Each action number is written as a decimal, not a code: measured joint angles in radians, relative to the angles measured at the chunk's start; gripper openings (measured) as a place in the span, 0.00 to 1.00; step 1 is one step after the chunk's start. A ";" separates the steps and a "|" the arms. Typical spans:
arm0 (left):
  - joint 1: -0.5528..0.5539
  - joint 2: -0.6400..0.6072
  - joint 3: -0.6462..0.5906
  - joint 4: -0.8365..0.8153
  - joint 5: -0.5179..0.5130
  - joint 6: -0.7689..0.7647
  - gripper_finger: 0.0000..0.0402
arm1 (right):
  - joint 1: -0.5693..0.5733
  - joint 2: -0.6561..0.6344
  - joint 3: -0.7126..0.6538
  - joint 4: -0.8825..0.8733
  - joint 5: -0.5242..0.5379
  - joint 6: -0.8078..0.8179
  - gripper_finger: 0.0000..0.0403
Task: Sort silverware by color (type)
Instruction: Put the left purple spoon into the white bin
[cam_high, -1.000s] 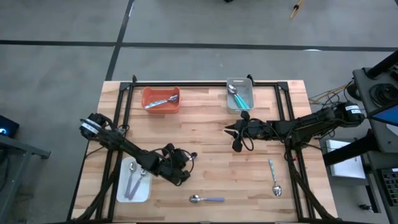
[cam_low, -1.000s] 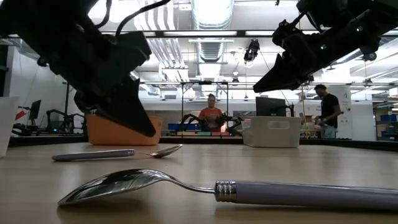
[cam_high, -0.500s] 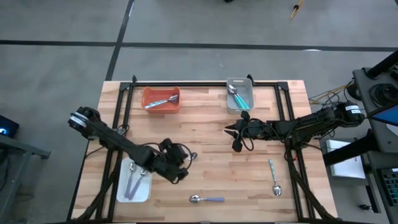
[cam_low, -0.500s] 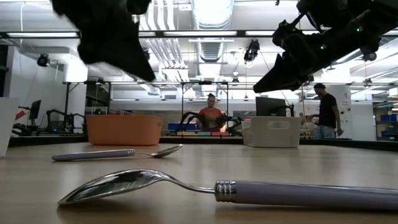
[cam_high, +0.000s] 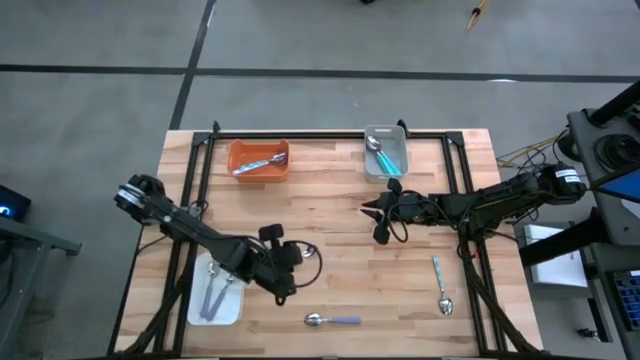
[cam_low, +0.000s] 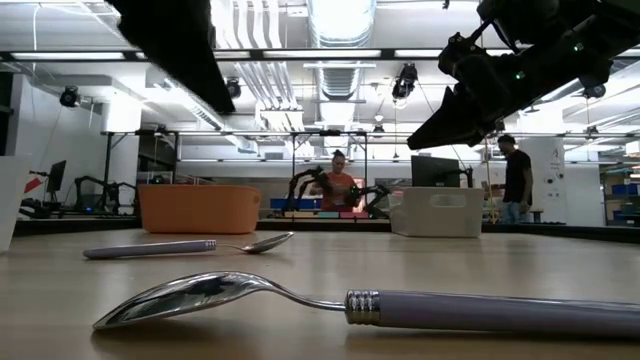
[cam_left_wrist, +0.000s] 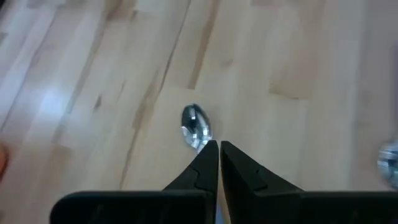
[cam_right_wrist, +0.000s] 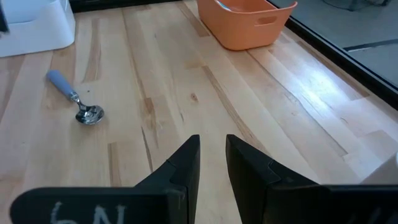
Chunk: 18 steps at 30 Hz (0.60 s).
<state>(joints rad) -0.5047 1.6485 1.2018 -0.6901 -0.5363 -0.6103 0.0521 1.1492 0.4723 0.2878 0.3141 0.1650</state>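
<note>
My left gripper (cam_high: 298, 262) (cam_left_wrist: 219, 144) is shut and empty. It hangs high over a pale-blue-handled spoon (cam_high: 311, 250) that lies flat on the table; its bowl (cam_left_wrist: 196, 126) shows just past the fingertips. In the low view this spoon (cam_low: 190, 246) lies behind a lavender-handled spoon (cam_low: 400, 305) (cam_high: 332, 320). A teal-handled spoon (cam_high: 441, 286) lies at the near right. My right gripper (cam_high: 368, 210) (cam_right_wrist: 212, 140) hangs above mid-table, slightly open and empty.
An orange tray (cam_high: 236, 150) at the far left holds a spoon. A grey tray (cam_high: 369, 150) at the far middle holds teal spoons. A white tray (cam_high: 232, 310) at the near left holds lavender spoons. People stand in the room beyond the table (cam_low: 340, 185).
My left gripper has risen from just above the pale-blue spoon's handle until most of it is out of the top of the low view, and has drifted slightly. The spoon stays where it lay.
</note>
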 joint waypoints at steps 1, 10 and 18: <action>0.004 0.009 -0.013 0.020 -0.003 -0.001 0.00 | 0.000 0.000 -0.001 0.000 0.000 0.000 0.17; 0.047 0.047 -0.219 0.350 0.057 -0.011 0.15 | 0.000 0.000 -0.002 0.000 0.000 0.000 0.17; 0.102 0.091 -0.371 0.590 0.052 0.000 0.34 | 0.000 0.000 -0.002 0.001 0.000 0.000 0.17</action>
<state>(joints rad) -0.4028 1.7391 0.8311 -0.0998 -0.4844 -0.6098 0.0521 1.1488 0.4699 0.2886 0.3141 0.1650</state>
